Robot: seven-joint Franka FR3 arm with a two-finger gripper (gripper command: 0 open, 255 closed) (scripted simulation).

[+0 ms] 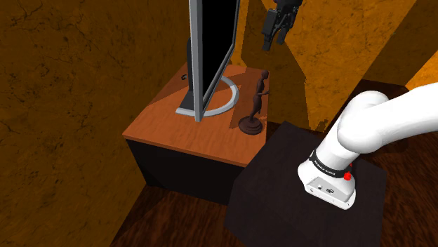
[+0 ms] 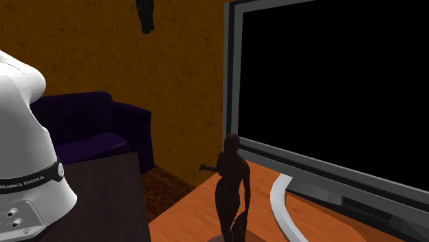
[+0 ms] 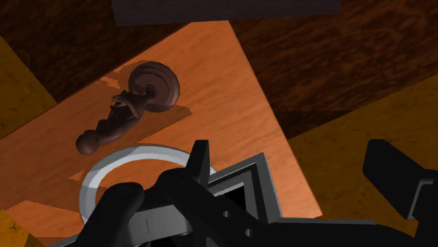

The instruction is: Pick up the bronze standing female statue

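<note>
A dark wood floor (image 1: 175, 221) and mottled orange-brown walls (image 1: 70, 84) frame the scene. Nearest in the shoulder view is the single black stand (image 1: 281, 189), with the one white arm (image 1: 379, 126) rising from it.

Just beyond the stand is one counter (image 1: 168, 126) with an orange wooden top and black sides. It carries two things: one statue (image 1: 255, 105) and one flat black screen (image 1: 210, 49) on a silver ring foot (image 1: 228, 95).

The statue is a dark brown female figure, upright on a round base. It stands near the counter's corner closest to the stand, just beside the ring foot.

Farther back and high up hangs the one black pincer (image 1: 277, 31), pointing down, well apart from the statue and touching nothing. In the wrist view its two fingers (image 3: 200, 158) stand wide apart with nothing between them. The statue there is seen from above, far below and off to one side of the gap, and the screen's top edge lies close under the pincer.

In the second exterior view, one purple sofa (image 2: 89, 130) sits against the far wall.
</note>
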